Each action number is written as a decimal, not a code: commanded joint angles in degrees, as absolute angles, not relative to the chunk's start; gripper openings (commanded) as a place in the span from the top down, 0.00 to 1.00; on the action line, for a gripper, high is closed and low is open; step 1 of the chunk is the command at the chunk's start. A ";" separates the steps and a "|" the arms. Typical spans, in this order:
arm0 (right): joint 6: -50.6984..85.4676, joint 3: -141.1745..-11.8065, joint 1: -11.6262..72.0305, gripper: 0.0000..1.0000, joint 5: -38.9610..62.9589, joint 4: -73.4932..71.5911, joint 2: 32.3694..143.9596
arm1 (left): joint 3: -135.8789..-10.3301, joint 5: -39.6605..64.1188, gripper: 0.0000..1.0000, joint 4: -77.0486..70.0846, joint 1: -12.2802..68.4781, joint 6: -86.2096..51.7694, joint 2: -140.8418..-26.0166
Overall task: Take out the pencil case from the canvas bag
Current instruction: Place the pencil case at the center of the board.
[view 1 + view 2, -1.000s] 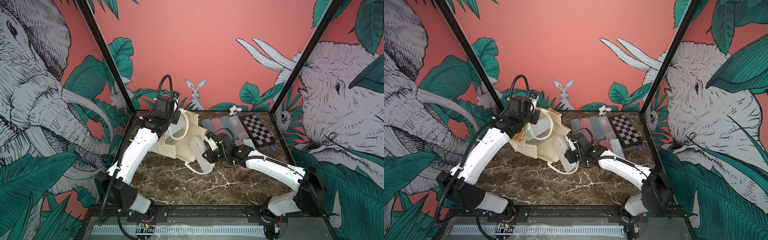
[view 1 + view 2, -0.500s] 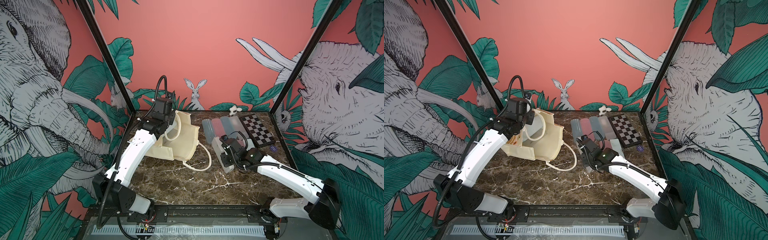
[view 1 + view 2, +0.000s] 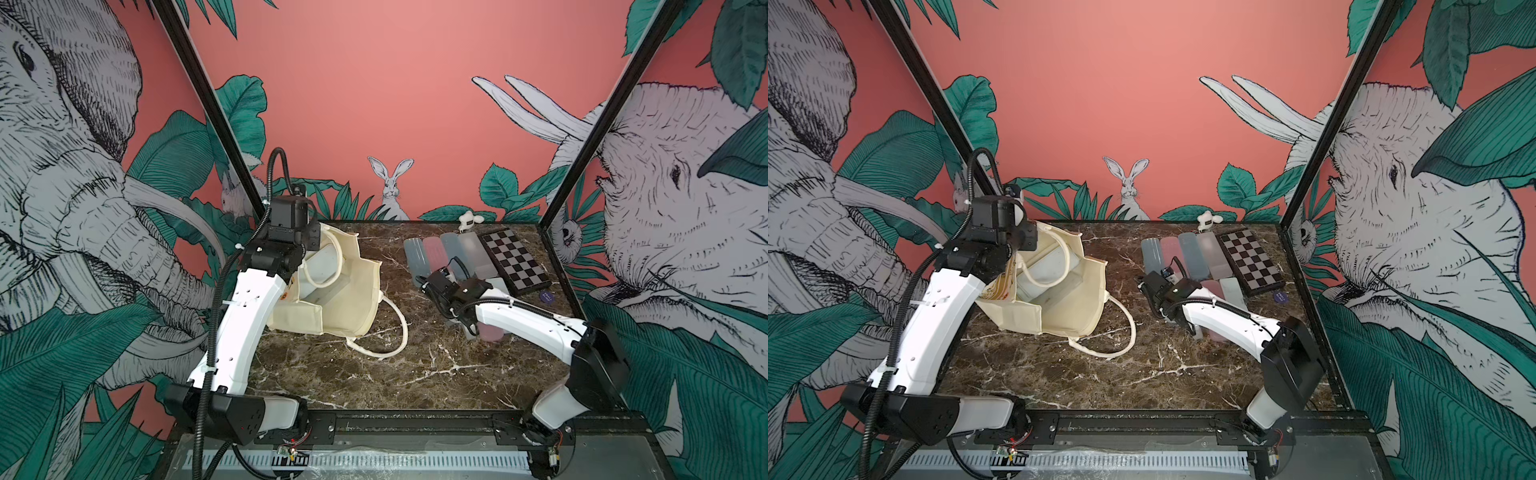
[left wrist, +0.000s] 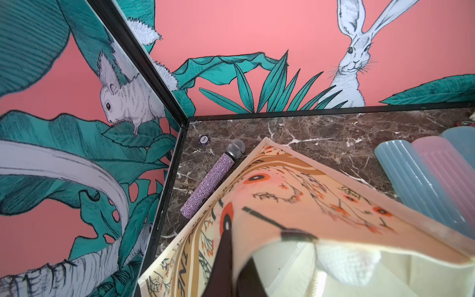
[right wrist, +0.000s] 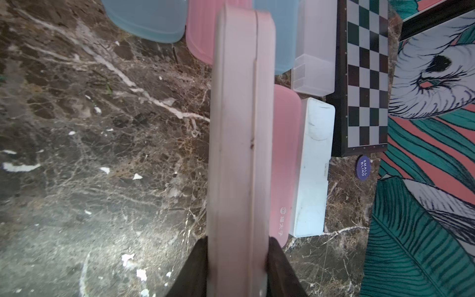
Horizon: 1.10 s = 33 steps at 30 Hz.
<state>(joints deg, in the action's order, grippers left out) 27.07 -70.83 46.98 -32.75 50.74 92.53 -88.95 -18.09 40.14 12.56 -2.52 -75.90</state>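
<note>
A: What's on the marble table (image 3: 374, 374)?
B: The bag (image 3: 345, 303) rests at left, mouth open. At back right, four cases (image 3: 449, 249) lie side by side, with a chessboard (image 3: 515, 262) just beside them.
A: Anything else?
B: A pink case (image 5: 286, 167) touching a white case (image 5: 312, 167), a purple chip (image 3: 546, 296), and a microphone (image 4: 210, 180) behind the bag.

The pencil case (image 5: 239, 154) between the dark fingers (image 5: 279, 275) is smooth, matt plastic. The canvas bag (image 3: 349, 299) is matt woven cloth. The table (image 3: 415, 374) is shiny stone.
</note>
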 commanded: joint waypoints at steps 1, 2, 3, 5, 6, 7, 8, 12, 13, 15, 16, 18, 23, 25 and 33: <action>27.74 -73.61 46.92 1.00 -38.35 53.25 95.86 | -88.55 -11.20 1.00 38.22 9.67 -7.12 -72.02; 27.53 -74.07 47.17 1.00 -39.04 53.36 96.97 | -88.21 -8.84 1.00 38.10 8.42 -8.11 -71.62; 27.21 -74.42 47.40 1.00 -40.00 53.46 98.10 | -87.79 -7.01 1.00 37.97 7.43 -8.81 -71.23; 27.20 -74.77 47.72 1.00 -41.68 53.98 99.99 | -86.98 -4.82 1.00 37.76 6.06 -9.75 -70.29; 27.20 -74.79 47.89 1.00 -42.52 54.26 100.94 | -86.53 -3.94 1.00 37.71 5.56 -10.08 -69.84; 27.16 -74.79 47.99 1.00 -43.26 54.77 101.68 | -86.17 -3.41 1.00 37.71 5.15 -10.34 -69.46; 27.24 -76.60 48.14 1.00 -44.20 55.22 102.61 | -85.72 -2.82 1.00 37.69 4.73 -10.63 -69.11; 27.59 -77.85 48.43 0.99 -46.65 57.34 105.85 | -83.41 -2.01 1.00 37.16 4.20 -11.27 -67.70; 27.80 -78.26 48.51 0.99 -47.18 57.92 106.66 | -83.07 -1.90 1.00 37.09 4.13 -11.40 -67.55; 28.14 -79.04 48.69 0.97 -48.12 58.68 108.18 | -82.55 -1.45 1.00 36.92 4.04 -11.55 -67.47; 28.26 -79.34 48.74 0.97 -48.38 58.97 108.77 | -82.47 -1.32 1.00 36.91 3.90 -11.71 -67.45; 28.87 -80.09 48.70 0.95 -48.90 59.81 110.10 | -82.35 -0.98 1.00 36.75 3.91 -11.86 -67.47; 30.07 -80.88 48.87 0.93 -49.58 61.70 112.48 | -82.35 -0.70 1.00 36.58 3.87 -11.86 -67.37; 30.28 -80.54 48.95 0.91 -49.14 61.69 112.83 | -82.35 -0.50 1.00 36.56 3.87 -11.84 -67.46; 31.13 -79.35 49.19 0.71 -46.90 61.83 113.42 | -81.92 -0.18 1.00 36.32 3.86 -12.02 -67.33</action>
<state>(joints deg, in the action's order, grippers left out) 29.63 -79.59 48.75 -47.03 59.11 112.79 -82.19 -0.84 39.11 4.29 -10.79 -69.30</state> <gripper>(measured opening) 0.324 0.053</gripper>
